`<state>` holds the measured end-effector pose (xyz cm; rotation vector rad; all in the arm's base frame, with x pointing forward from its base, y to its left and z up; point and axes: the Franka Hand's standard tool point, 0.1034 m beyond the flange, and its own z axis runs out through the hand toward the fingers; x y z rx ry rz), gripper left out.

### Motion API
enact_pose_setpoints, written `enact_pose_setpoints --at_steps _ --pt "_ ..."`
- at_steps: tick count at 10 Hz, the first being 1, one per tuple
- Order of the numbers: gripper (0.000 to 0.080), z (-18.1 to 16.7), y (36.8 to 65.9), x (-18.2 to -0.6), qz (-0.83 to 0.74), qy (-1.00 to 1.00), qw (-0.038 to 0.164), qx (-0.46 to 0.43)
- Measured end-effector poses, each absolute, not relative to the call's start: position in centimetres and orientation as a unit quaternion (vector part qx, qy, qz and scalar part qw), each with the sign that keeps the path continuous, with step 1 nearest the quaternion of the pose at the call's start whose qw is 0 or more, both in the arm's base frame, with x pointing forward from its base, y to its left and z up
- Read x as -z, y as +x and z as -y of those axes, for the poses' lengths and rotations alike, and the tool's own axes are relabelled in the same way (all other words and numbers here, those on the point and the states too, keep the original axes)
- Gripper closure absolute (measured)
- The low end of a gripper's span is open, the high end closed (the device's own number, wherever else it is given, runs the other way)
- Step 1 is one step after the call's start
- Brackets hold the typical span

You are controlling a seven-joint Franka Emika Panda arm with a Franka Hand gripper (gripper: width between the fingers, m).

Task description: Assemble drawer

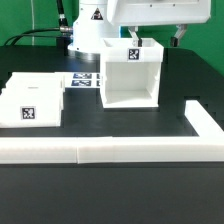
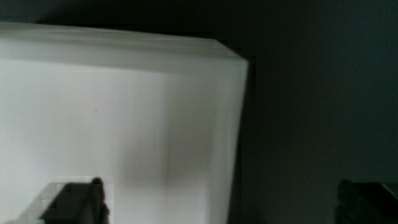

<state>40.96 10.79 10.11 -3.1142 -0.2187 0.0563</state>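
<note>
The tall white drawer housing (image 1: 130, 78) stands upright in the middle of the dark table, open side to the front, with a tag on its top rim. Two low white tagged trays (image 1: 30, 103) lie close together at the exterior view's left. My gripper (image 1: 155, 40) hangs just above the housing's top, jaws wide apart and empty. In the wrist view the housing (image 2: 107, 110) fills one side as a blurred white block. The two dark fingertips (image 2: 75, 202) stand far apart, one over the white surface and the other over the dark table.
A long low white L-shaped bar (image 1: 110, 148) runs along the front and turns back at the exterior view's right. The marker board (image 1: 85, 80) lies flat behind, between the trays and the housing. The robot's base (image 1: 85, 35) stands at the back.
</note>
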Motion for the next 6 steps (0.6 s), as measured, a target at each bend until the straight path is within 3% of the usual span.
enact_pose_setpoints --at_steps 1,3,4,5,6 --pt "0.0150 -10.76 40.90 -9.88 0.069 -0.997 0.010 -0.020" --pt "0.0381 -10.74 40.90 -9.81 0.069 -0.997 0.010 -0.021" --pt "0.0381 -10.74 40.89 -9.80 0.069 -0.997 0.010 -0.021" --pt "0.0576 -10.74 40.89 -9.80 0.069 -0.997 0.010 -0.021" --pt "0.0719 -10.73 40.89 -9.80 0.069 -0.997 0.010 -0.021"
